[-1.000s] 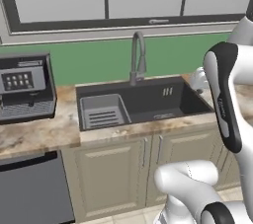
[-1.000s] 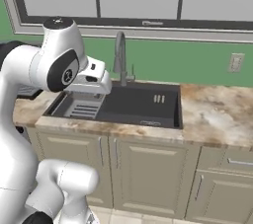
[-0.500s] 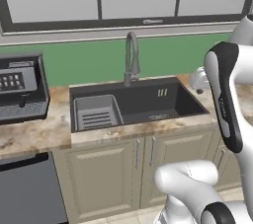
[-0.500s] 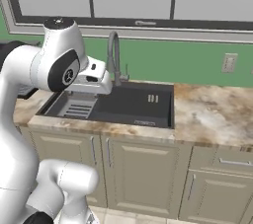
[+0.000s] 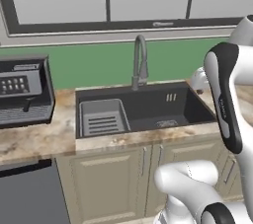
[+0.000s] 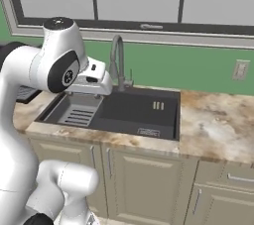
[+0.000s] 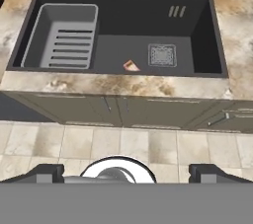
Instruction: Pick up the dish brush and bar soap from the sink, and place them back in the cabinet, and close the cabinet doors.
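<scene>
The hand view looks down into the dark-grey sink (image 7: 197, 30), with its grey ribbed tray (image 7: 62, 38) at the left and its square drain grate (image 7: 162, 55). The bar soap (image 7: 131, 65), a small pinkish-orange lump, lies on the basin floor near the front wall, just left of the grate. I cannot make out the dish brush in the dark basin. My gripper (image 7: 126, 173) hangs high over the floor in front of the sink, open and holding nothing. The sink (image 5: 148, 102) (image 6: 134, 110) also lies in both base views. The cabinet and its doors are in view.
A grey gooseneck faucet (image 5: 140, 62) (image 6: 117, 60) rises behind the basin. A black coffee machine (image 5: 22, 92) stands on the counter to the left, above a dark dishwasher front (image 5: 29, 193). Speckled counter (image 6: 218, 125) runs to the right, with low beige cabinet doors (image 7: 118, 109) below.
In both base views the whole scene has slid a little left and then back right, so the base has moved. The arm keeps its pose and the jaws stay open.
</scene>
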Robot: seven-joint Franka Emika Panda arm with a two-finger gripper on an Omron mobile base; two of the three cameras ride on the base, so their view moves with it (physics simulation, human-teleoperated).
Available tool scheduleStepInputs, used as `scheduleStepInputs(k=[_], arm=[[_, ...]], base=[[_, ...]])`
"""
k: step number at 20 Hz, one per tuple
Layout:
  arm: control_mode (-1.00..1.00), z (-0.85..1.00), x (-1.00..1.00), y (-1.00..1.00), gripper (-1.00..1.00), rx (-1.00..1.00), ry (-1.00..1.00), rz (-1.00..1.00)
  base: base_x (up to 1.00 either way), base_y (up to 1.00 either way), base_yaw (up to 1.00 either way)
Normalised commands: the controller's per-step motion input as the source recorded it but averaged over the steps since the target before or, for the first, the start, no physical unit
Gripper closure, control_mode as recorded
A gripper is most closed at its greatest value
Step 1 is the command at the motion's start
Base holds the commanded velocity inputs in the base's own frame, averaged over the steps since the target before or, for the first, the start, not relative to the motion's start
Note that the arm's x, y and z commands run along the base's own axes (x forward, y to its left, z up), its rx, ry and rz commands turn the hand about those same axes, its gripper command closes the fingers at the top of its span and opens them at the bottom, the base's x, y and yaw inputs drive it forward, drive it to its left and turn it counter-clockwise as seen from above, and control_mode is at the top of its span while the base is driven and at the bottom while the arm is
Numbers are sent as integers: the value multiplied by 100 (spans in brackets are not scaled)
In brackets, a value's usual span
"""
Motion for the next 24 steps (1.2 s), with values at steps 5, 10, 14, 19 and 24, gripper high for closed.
scheduleStepInputs(k=[5,10,14,19,24], arm=[[100,0,0,0,-100,0,0,0],[100,0,0,0,-100,0,0,0],[100,0,0,0,-100,0,0,0],[100,0,0,0,-100,0,0,0],[100,0,0,0,-100,0,0,0]], base=[[33,-22,3],[26,-37,0],[28,-40,0],[35,-34,0],[33,-30,0]])
